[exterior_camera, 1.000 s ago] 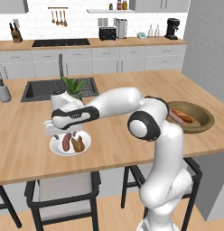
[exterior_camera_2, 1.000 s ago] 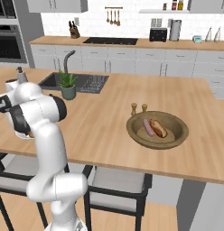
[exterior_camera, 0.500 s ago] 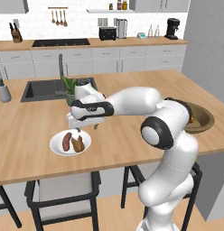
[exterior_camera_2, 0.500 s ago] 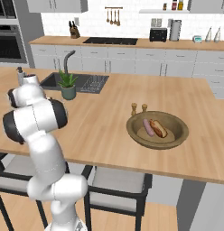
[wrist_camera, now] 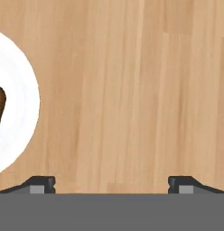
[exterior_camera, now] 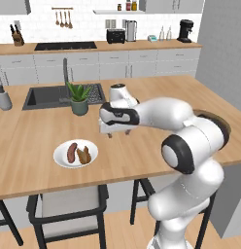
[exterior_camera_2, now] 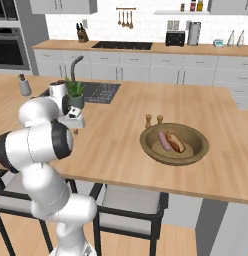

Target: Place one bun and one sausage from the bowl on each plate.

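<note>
A white plate point(exterior_camera: 59, 156) sits near the counter's front edge with a reddish-brown sausage point(exterior_camera: 71, 152) and a golden-brown bun point(exterior_camera: 84, 154) on it. My gripper point(exterior_camera: 118, 133) hangs open and empty above bare wood, to the right of the plate. In the hand view the plate's rim point(wrist_camera: 23, 108) lies at the left, and the gripper point(wrist_camera: 111, 184) has wide-apart tips over the counter. The wooden bowl point(exterior_camera_2: 196, 150) stands far to the right, holding a pale pink sausage point(exterior_camera_2: 164, 141) and a bun point(exterior_camera_2: 175, 142). In the left base view my arm hides most of the bowl point(exterior_camera: 220, 120).
A potted plant point(exterior_camera: 79, 99) and the sink point(exterior_camera: 44, 96) with its faucet lie behind the gripper. Two small wooden shakers point(exterior_camera_2: 153, 120) stand just behind the bowl. A soap dispenser point(exterior_camera: 3, 99) is at the far left. Chairs point(exterior_camera: 69, 209) are tucked under the counter's front edge.
My gripper has swung right, from over the white plate to bare counter beside it. The sausage and bun stay on the plate. The bowl's contents have not moved.
</note>
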